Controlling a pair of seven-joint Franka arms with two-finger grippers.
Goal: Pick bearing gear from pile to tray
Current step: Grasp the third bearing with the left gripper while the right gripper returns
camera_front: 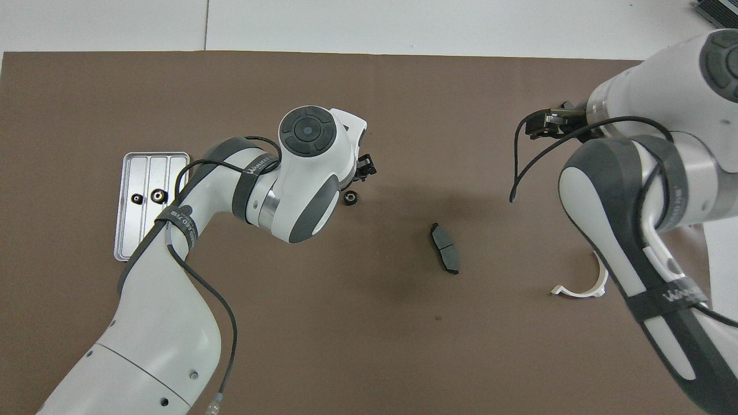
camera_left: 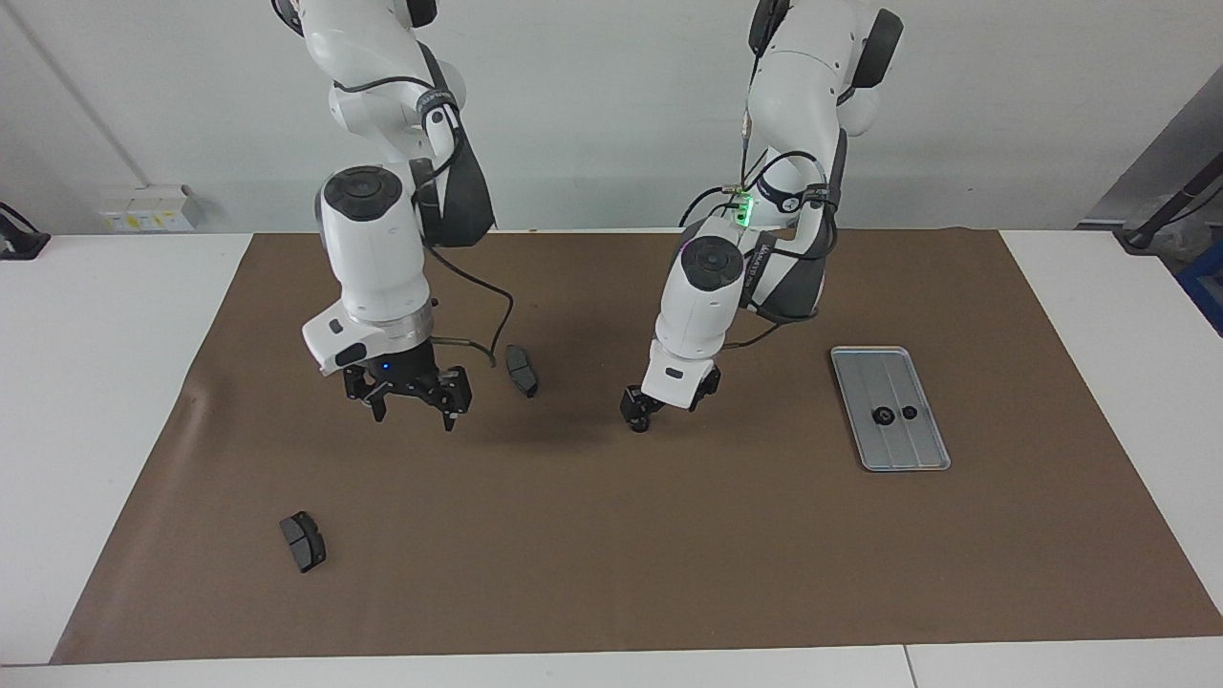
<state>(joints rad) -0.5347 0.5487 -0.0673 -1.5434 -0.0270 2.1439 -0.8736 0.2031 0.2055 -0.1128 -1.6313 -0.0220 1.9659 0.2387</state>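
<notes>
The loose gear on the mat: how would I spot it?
Start at the brown mat, then find the left gripper near its middle. The small black gear lies there, unlike two gears in the tray.
</notes>
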